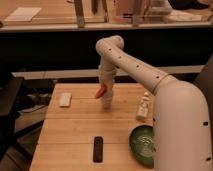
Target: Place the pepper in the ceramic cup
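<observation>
The orange-red pepper (100, 92) hangs above the wooden table (75, 130), sticking out to the left of my gripper (105, 93), which is shut on it. My white arm comes in from the right and bends down to the gripper near the table's far middle. Directly below the gripper stands a small white cylinder, the ceramic cup (106, 103); its rim is partly hidden by the gripper. The pepper's tip sits just above and left of the cup's top.
A small white flat object (65, 99) lies at the far left of the table. A black remote (98, 148) lies near the front edge, a green bowl (142, 145) at the front right, and a white bottle (144, 106) right of the cup.
</observation>
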Controlling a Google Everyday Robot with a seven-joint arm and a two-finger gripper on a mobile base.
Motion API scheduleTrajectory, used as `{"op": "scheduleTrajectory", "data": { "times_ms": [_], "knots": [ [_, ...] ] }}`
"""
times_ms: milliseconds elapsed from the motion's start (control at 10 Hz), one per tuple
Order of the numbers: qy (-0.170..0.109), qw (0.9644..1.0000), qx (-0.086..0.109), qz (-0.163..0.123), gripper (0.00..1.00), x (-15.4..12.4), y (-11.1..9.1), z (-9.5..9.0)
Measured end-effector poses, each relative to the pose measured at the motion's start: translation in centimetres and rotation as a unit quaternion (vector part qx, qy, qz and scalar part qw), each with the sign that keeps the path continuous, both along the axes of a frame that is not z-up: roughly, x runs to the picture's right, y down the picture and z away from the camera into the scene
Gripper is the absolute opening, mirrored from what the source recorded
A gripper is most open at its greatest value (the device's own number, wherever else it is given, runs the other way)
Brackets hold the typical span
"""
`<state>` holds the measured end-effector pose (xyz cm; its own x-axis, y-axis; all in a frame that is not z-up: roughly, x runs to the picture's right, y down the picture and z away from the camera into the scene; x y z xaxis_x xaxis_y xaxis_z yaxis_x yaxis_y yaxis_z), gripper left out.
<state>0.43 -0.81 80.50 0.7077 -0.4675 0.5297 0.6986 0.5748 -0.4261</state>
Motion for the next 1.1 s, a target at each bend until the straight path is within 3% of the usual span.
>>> {"op": "scheduleTrajectory", "data": {
  "times_ms": [1100],
  "knots": [
    [0.031, 0.9992, 0.011, 0.021, 0.01, 1.0, -1.2, 1.1]
  ]
}}
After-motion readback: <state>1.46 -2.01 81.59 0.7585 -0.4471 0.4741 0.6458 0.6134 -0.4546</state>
